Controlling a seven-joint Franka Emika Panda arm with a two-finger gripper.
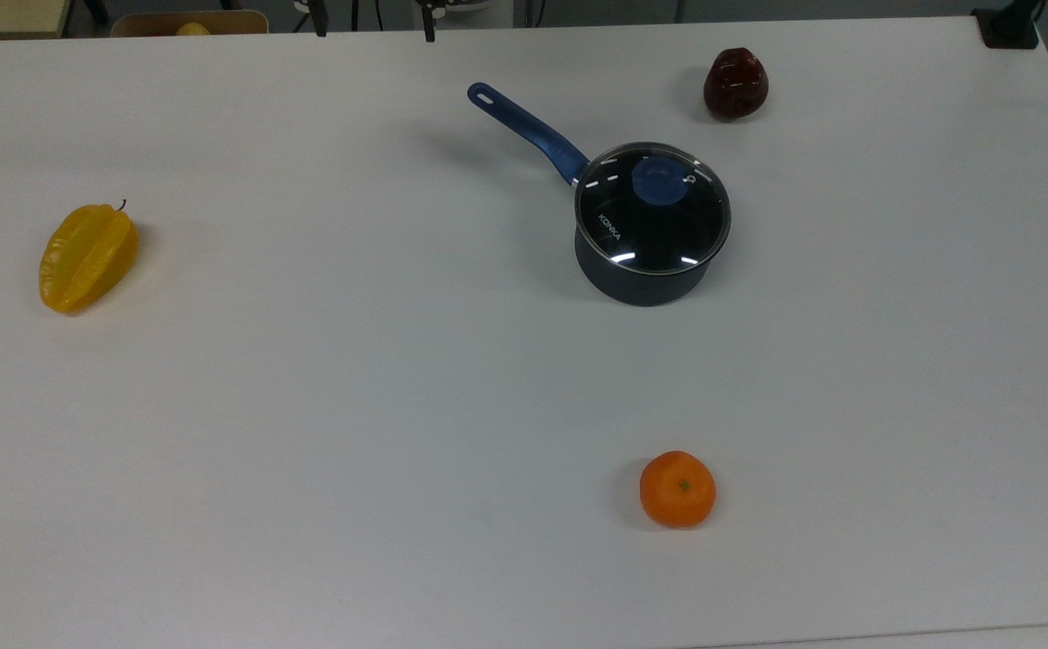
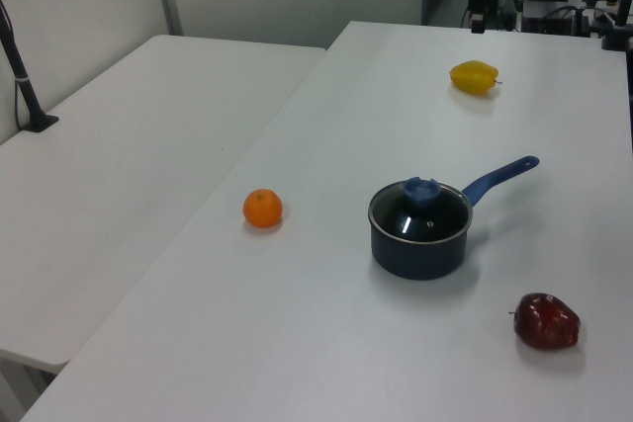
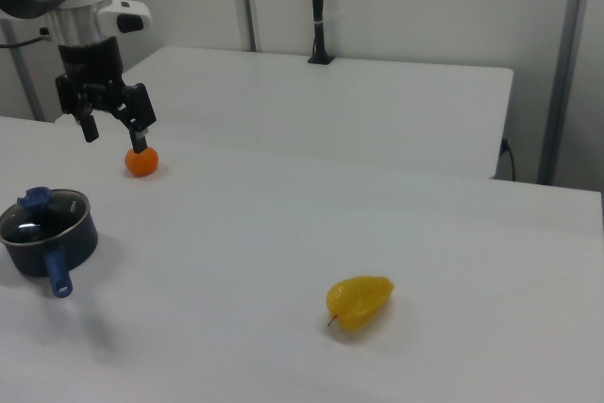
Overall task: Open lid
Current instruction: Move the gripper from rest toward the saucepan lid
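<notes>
Spanning all three views, a white bench (image 1: 307, 406) is seen carrying everything, with the saucepan taken as the landmark. A second white bench (image 2: 129, 145) is set alongside it, on the left view's left.

The arm (image 3: 66, 7) is seen in the right view, raised above the bench and behind the saucepan, its gripper (image 3: 115, 137) pointed downward with the fingers spread apart and nothing between them. The gripper is held well clear of the saucepan, and in the right view its lower finger overlaps the orange.

The saucepan (image 1: 641, 275) is stood upright on the bench, dark-walled, with a blue handle (image 1: 524, 126) reaching away from it toward the top view's upper left. The lid (image 1: 652, 209) is seated flat on the saucepan's rim, closing it; a clear glass disc with a thin metal rim is shown, printed "KONKA", with a blue knob (image 1: 659, 176) on it.

A yellow starfruit (image 1: 86, 257) is laid well apart from the saucepan, far toward the top view's left. A dark red apple (image 1: 735, 84) is placed near the saucepan, toward the top view's upper right. An orange (image 1: 678, 489) is set well apart from the saucepan, toward the top view's bottom edge.
</notes>
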